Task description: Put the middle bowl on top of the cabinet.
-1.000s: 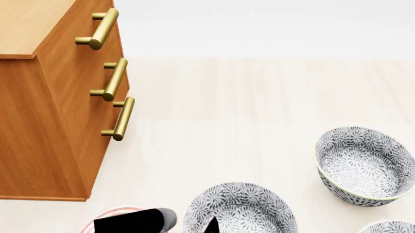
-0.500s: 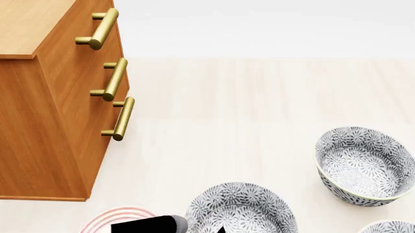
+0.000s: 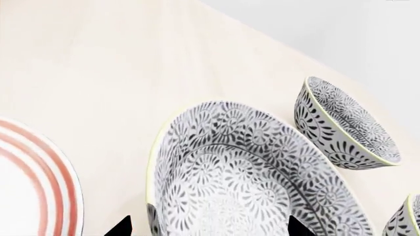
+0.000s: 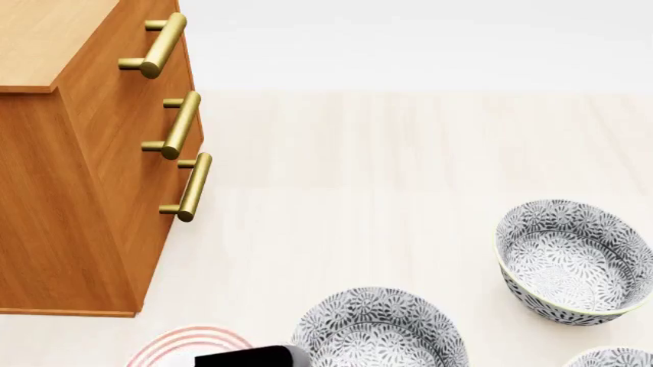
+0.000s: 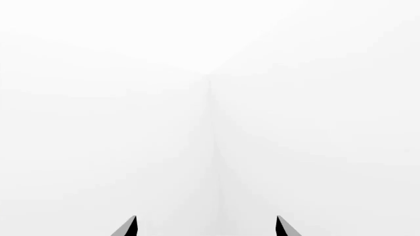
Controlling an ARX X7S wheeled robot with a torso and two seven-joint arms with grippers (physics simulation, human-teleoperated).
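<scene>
Since a second ago the left gripper [image 3: 206, 227] has slid from over the flat white plate with red rings [image 4: 189, 339] toward the middle bowl [image 4: 380, 331], a deep grey-and-white floral ceramic bowl; its jaws stand spread either side of the bowl's near rim. Beyond the plate stands the tall orange-brown wooden cabinet [image 4: 87, 153]. Another floral bowl [image 4: 573, 261] sits near the middle bowl. Facing blank white, the right gripper [image 5: 205, 227] is spread.

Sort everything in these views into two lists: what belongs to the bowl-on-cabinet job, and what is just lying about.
Belongs to the job:
- middle bowl, patterned grey and white
- cabinet, wooden, brass handles
- left gripper, open, at the middle bowl

Lying about:
- red-ringed plate
- right-hand bowl
- third bowl, at the corner
</scene>
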